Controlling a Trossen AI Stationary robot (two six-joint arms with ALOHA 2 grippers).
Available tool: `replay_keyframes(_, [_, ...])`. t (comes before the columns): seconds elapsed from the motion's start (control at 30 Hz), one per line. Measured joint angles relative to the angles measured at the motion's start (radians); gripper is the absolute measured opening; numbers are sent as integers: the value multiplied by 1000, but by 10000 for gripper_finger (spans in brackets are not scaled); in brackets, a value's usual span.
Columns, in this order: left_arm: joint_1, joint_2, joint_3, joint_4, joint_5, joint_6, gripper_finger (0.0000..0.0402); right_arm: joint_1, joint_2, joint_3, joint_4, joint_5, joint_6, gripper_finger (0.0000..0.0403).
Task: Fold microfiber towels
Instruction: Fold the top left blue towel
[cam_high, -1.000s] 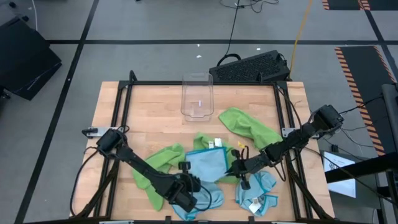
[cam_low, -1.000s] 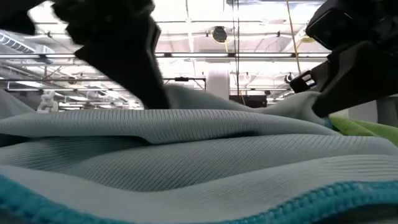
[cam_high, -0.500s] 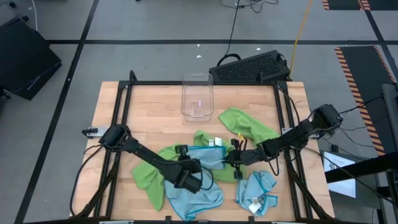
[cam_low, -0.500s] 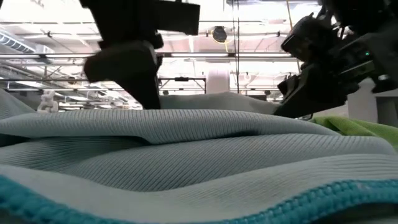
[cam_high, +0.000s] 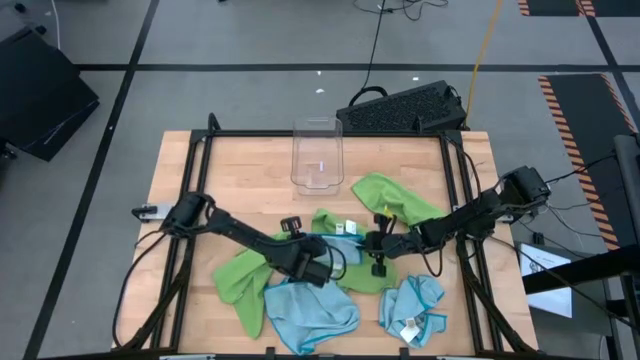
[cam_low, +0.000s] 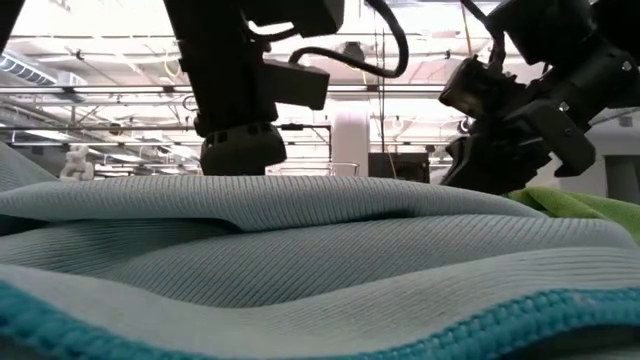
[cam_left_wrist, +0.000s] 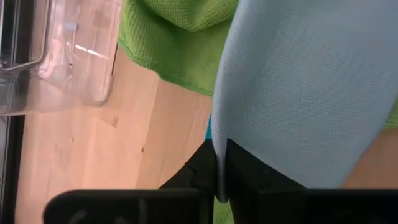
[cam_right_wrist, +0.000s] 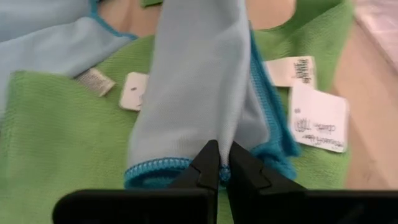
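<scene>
Both hands, the left hand (cam_high: 322, 262) and right hand (cam_high: 372, 248), each pinching an edge of the light blue towel (cam_high: 338, 250), have carried it from the tabletop's (cam_high: 230, 180) front edge toward its middle, so the fold is closing over.

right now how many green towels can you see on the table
3 that I can tell apart: one far right near the clear bin at, one front left at, and one in the middle under the held blue towel at. Overlaps may hide more.
</scene>
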Motion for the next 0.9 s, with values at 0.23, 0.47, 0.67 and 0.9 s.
replay_keyframes(0.23, [5, 0, -32, 52, 3, 11, 34, 0, 0, 0, 2, 44, -4, 9])
replay_keyframes(0.47, [13, 0, -52, 62, 0, -1, 35, -2, 0, 0, 2, 112, -37, 21])
replay_keyframes(0.67, [13, 0, -52, 62, -28, 4, 36, -2, 0, 0, 2, 211, -25, 88])
replay_keyframes(0.9, [9, 0, -43, 37, -46, 12, 93, 3, -2, 0, 0, 239, -12, 151])
